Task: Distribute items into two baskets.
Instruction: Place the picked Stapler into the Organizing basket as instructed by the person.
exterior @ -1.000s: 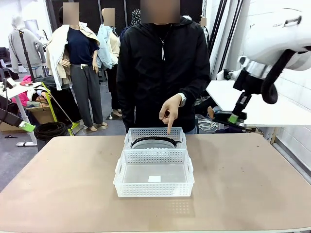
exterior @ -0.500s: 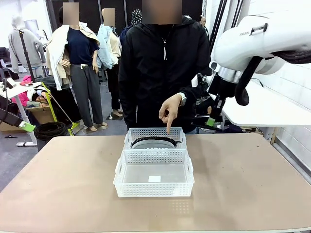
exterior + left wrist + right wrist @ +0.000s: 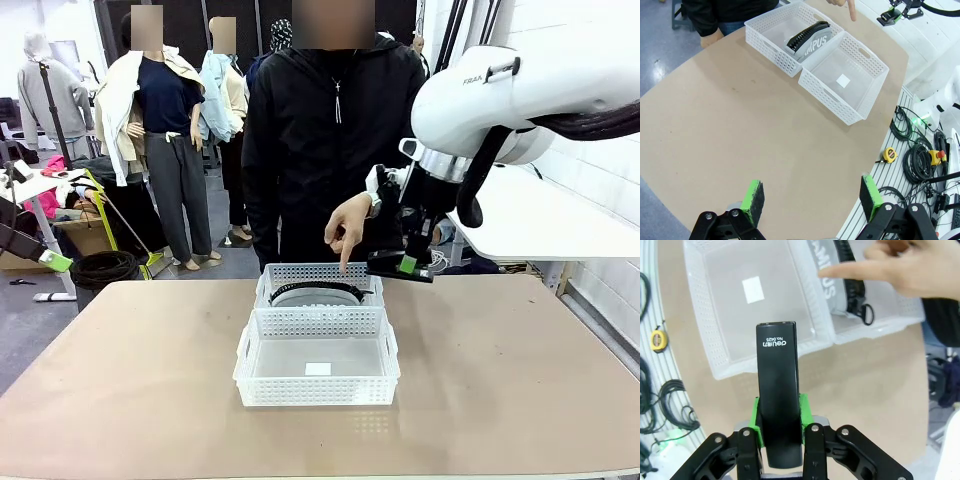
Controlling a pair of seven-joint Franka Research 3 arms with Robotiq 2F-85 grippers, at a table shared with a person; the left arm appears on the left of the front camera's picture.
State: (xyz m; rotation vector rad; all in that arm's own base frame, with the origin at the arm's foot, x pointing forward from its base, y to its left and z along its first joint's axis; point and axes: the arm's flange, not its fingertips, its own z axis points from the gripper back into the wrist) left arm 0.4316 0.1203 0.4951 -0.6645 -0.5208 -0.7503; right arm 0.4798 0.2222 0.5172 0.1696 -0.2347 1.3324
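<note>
Stapler [image 3: 777, 390] in transit: black, clamped lengthwise between the green pads of the right pincer [image 3: 780, 427], nose pointing away from the wrist. In the front view the right pincer [image 3: 405, 265] hangs just off the far basket's right corner, above the worktop [image 3: 520, 370], with the stapler [image 3: 395, 271] lying roughly level in its grip.

Two white baskets sit touching, end to end, mid-worktop. Far basket [image 3: 318, 283] already holds the grey fabric piece [image 3: 812, 42], "CAMPUS" lettering partly readable, black edging up. Near basket [image 3: 317, 355] carries nothing but a small white label on its floor.

Person's hand [image 3: 348, 228] points one finger down over the far basket; from the right wrist view the hand [image 3: 895, 272] reaches across that same basket, fingertip over the fabric.

Left pincer [image 3: 810, 200] hangs high at the worktop's left side, jaws spread wide, nothing between them, well apart from both baskets.

Step in hand, by my reading: delivery of the second item. One item per basket would put the stapler in the near one, yet the finger indicates the far one, so which is meant I cannot tell.

Next move calls for carrying the stapler in over the chosen basket's rim, lowering inside the walls, then parting the pads. Keep clear of the pointing hand.
</note>
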